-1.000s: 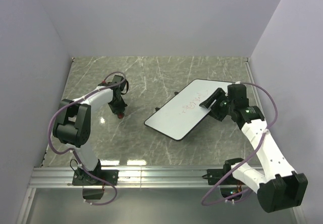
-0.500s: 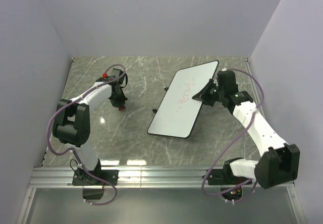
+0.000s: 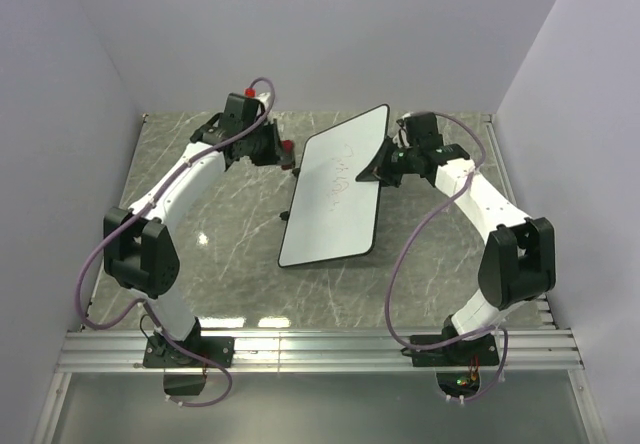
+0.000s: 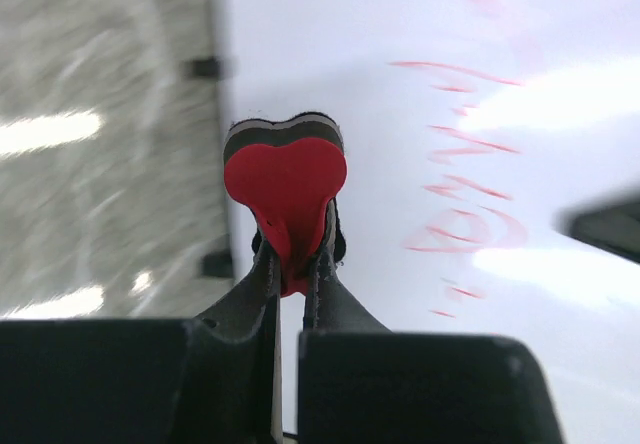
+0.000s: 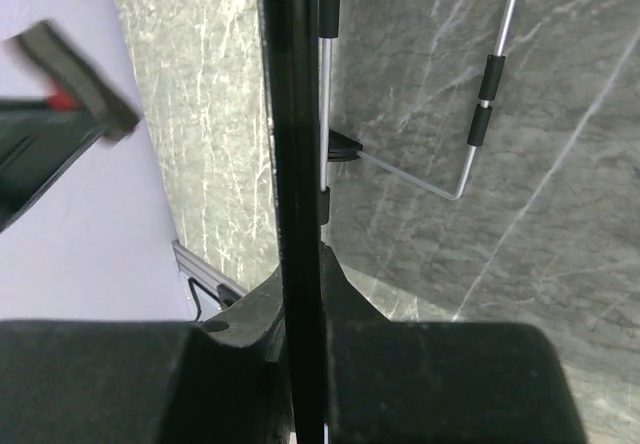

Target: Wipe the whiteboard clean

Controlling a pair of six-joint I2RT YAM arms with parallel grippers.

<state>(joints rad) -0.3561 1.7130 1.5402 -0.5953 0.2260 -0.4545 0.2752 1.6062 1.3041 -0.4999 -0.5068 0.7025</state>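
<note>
Whiteboard point(image 3: 335, 194), bearing faint red writing, is held tilted above the marble surface point(image 3: 200, 194) by the right gripper point(image 3: 380, 172), clamped on its edge. A red eraser point(image 4: 285, 179) is pinched in the left gripper point(image 4: 293, 264), near the whiteboard's rim.

The right end effector point(image 5: 300, 289) clamps the whiteboard point(image 5: 290, 84) seen edge-on.

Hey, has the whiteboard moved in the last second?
Yes. The whiteboard has swung toward the far edge of the table, nearer the back wall, and turned from slanting across to nearly lengthwise.
</note>
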